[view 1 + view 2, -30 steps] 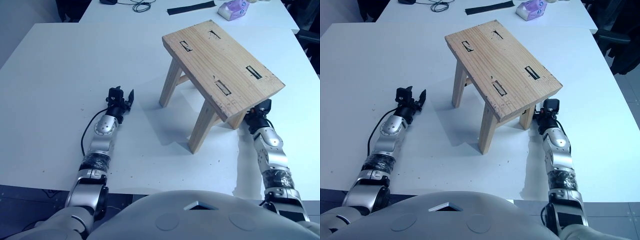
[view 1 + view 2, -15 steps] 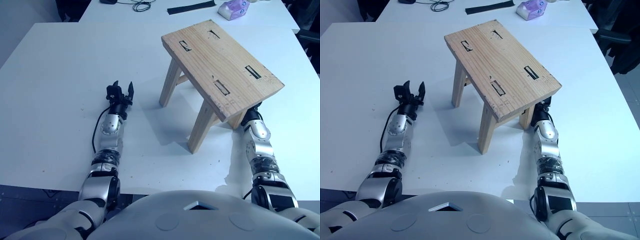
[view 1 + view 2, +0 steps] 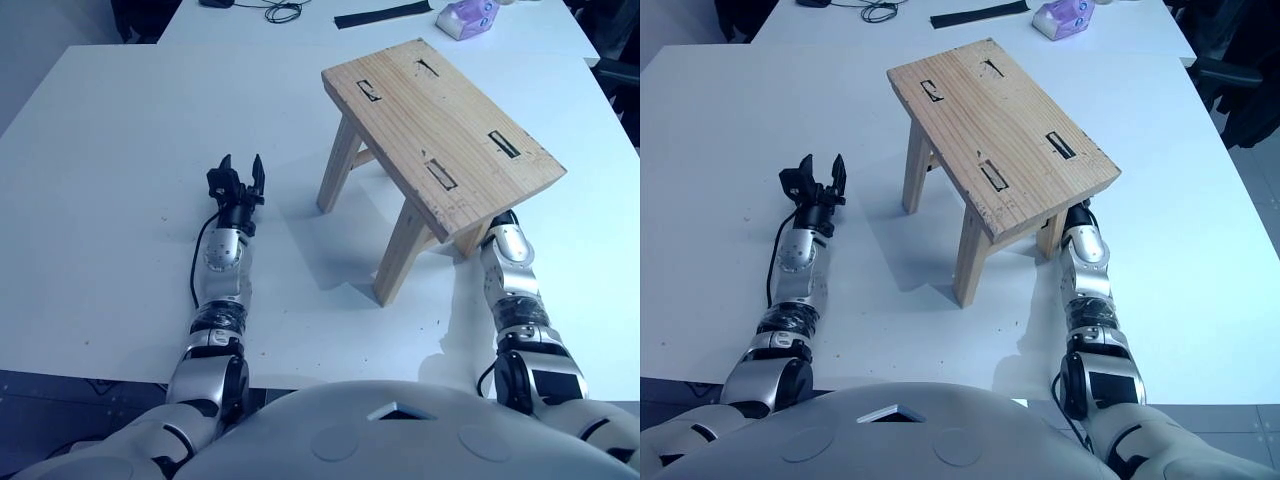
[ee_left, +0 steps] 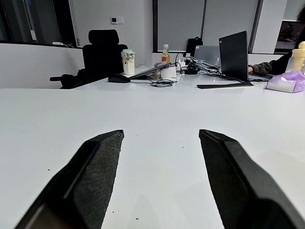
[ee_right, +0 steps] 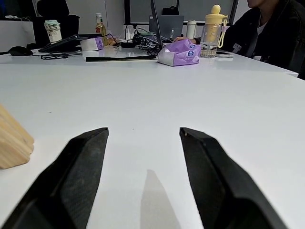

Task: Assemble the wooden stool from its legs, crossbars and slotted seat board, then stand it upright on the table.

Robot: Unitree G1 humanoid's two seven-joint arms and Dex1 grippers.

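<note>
The left pincer (image 3: 240,166) lies low over the table (image 3: 100,150), left of its middle. Its two dark fingers (image 4: 97,167) are spread wide with nothing between them but bare white surface. The right pincer (image 5: 143,133) is also spread wide and holds nothing. It sits close to the table top toward the right edge, tucked under the nearest corner of the seat board (image 3: 445,120), with the end of a pale wooden leg (image 5: 14,138) near it. The wooden stool (image 3: 1000,130) stands upright on its legs (image 3: 398,250), right of the table's middle and well apart from the left pincer. A crossbar (image 3: 368,154) shows beneath the board, whose four slots face up. On a second table beyond the far edge lies a purple pack (image 3: 466,17).
</note>
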